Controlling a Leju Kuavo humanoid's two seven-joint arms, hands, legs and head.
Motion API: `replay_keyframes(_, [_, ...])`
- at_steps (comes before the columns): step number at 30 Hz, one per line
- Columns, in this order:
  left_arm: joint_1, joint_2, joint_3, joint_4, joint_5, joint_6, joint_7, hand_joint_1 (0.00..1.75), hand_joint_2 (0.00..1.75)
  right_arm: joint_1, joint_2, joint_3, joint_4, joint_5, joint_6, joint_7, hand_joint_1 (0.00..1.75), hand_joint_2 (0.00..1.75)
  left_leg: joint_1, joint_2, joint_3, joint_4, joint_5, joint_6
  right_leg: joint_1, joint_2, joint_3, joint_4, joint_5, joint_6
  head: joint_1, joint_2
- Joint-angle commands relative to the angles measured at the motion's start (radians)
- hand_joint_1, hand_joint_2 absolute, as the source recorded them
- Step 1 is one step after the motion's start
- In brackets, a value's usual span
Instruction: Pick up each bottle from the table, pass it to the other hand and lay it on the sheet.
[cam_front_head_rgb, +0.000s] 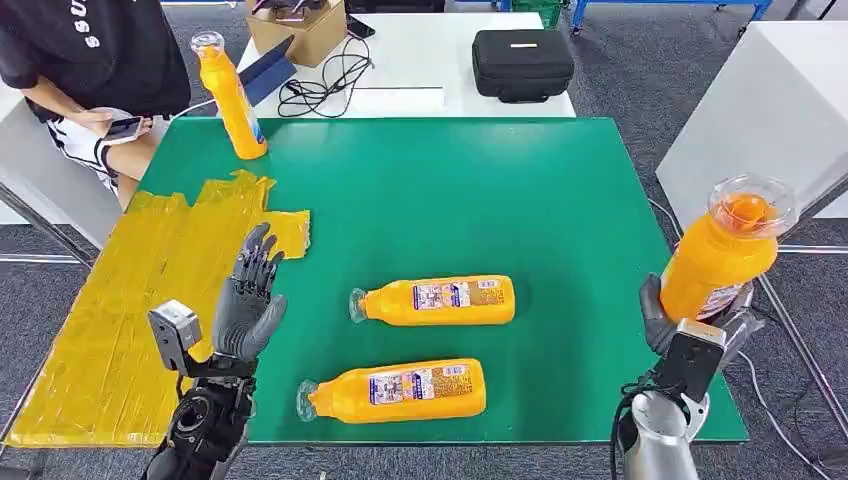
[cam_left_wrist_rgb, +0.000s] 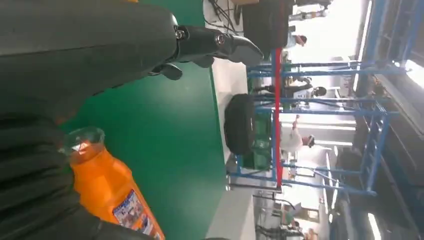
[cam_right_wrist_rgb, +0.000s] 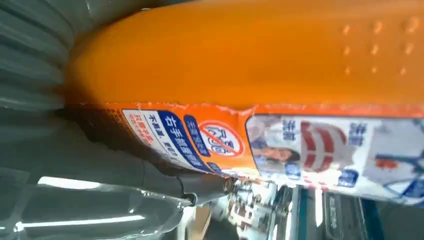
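My right hand (cam_front_head_rgb: 662, 318) grips an orange bottle (cam_front_head_rgb: 722, 250) upright, lifted at the table's right edge; up close its label (cam_right_wrist_rgb: 280, 145) and orange body show in the right wrist view. My left hand (cam_front_head_rgb: 250, 295) is raised over the left side of the green table (cam_front_head_rgb: 450, 190), fingers spread, holding nothing. Two orange bottles lie on their sides on the table: one (cam_front_head_rgb: 435, 300) at mid-front, its neck seen in the left wrist view, the other near the front edge. Another orange bottle (cam_front_head_rgb: 230, 95) stands upright at the far left corner. The yellow sheet (cam_front_head_rgb: 110, 300) lies at the left.
A person (cam_front_head_rgb: 90, 60) sits at the far left holding a phone. Behind the green table a white table (cam_front_head_rgb: 440, 60) carries a black case (cam_front_head_rgb: 522, 62), cables and a cardboard box (cam_front_head_rgb: 300, 28). A white block (cam_front_head_rgb: 760, 110) stands to the right.
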Motion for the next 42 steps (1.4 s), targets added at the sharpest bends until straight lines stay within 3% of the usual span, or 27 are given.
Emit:
replay_keyframes(1, [-0.033,0.066,-0.072,-0.073,0.083,-0.174,0.162,0.00,1.75,-0.115,0.012,0.286,0.145,0.054,0.238,0.135,1.75,1.75,0.001,0.007,0.002,0.001,-0.001,-0.001,0.001,0.006,0.001,0.000,0.001,0.001,0.000,0.000])
replay_keyframes(12, [-0.102,0.077,-0.166,-0.103,-0.008,-0.192,0.207,0.00,1.75,-0.135,0.032,0.340,0.120,0.105,0.332,0.176,1.75,1.75,0.000,0.002,0.002,0.001,0.000,-0.002,0.000,0.002,0.001,0.000,0.000,0.001,0.000,0.000])
replay_keyframes(16, [-0.204,0.054,-0.233,-0.050,-0.044,-0.220,0.229,0.00,1.75,-0.101,0.018,0.312,0.022,0.109,0.526,0.185,1.75,1.75,0.000,-0.003,0.000,0.001,0.001,-0.002,0.000,-0.003,0.000,0.001,0.000,0.001,0.000,0.000])
replay_keyframes(20, [-0.241,0.047,-0.265,-0.036,-0.038,-0.233,0.241,0.00,1.75,-0.092,0.019,0.282,0.011,0.131,0.641,0.201,1.75,1.75,0.000,-0.002,0.000,0.002,0.001,-0.002,0.000,-0.003,0.000,0.000,0.000,0.002,0.000,0.000])
replay_keyframes(42, [-0.268,0.020,-0.356,-0.097,-0.029,-0.217,0.232,0.00,1.75,-0.184,0.075,0.330,0.157,0.203,0.619,0.210,1.75,1.75,0.000,0.002,0.001,0.001,0.001,-0.002,0.000,0.001,0.000,0.000,0.000,0.001,0.000,0.000])
